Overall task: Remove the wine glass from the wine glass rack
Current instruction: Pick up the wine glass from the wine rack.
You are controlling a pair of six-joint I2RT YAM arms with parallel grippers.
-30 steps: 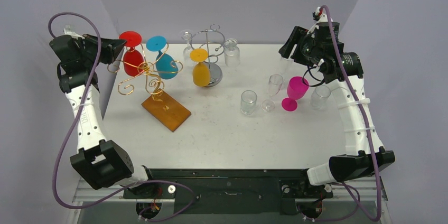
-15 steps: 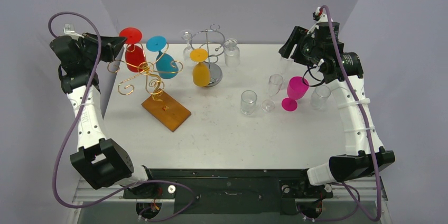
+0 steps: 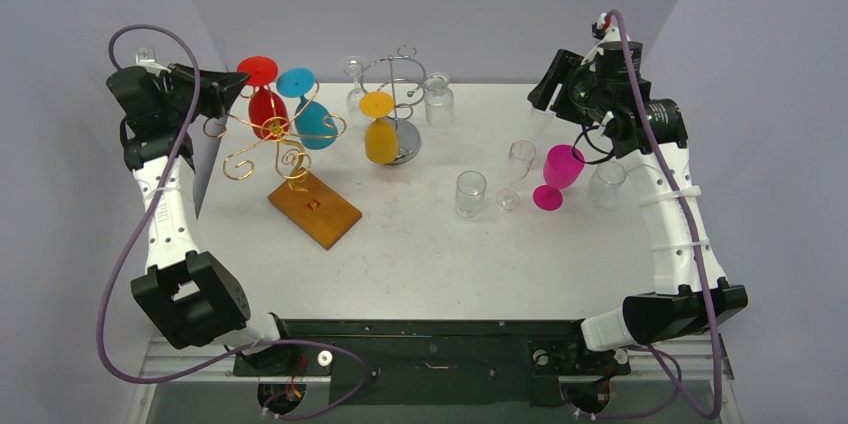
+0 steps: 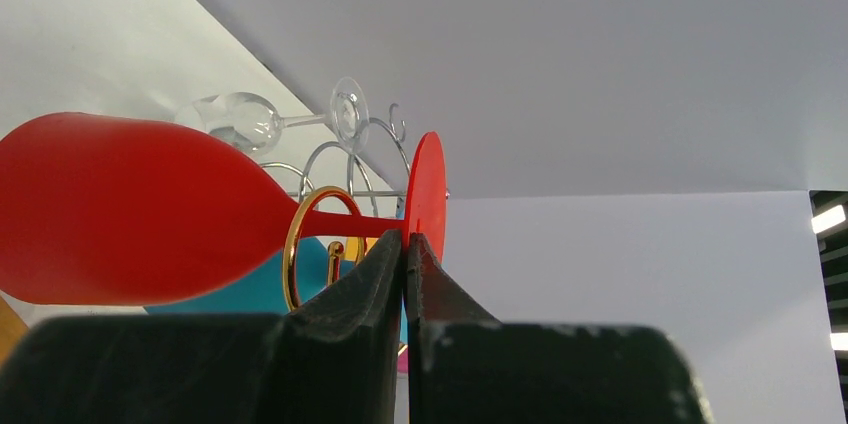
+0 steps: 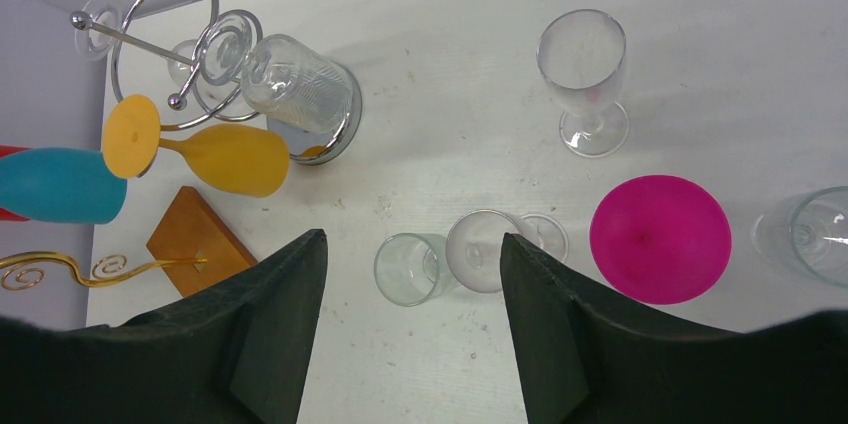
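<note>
Grey walls enclose a white table (image 3: 420,244); at the frame's upper left the red wine glass (image 3: 267,109) hangs bowl-down in the gold wire rack (image 3: 285,149). The left gripper (image 3: 235,84) pinches the edge of its foot, a sound hold: it looks light, slick, brittle. The right gripper (image 5: 410,236) gapes empty

White table (image 3: 430,244) bearing a wooden rack base (image 3: 314,208) at left and a round chrome rack base (image 3: 406,147) behind centre. At right stand a clear tumbler (image 3: 470,193), a clear stemmed glass (image 3: 519,160), a magenta wine glass (image 3: 560,172) and another clear glass (image 3: 606,184).
</note>
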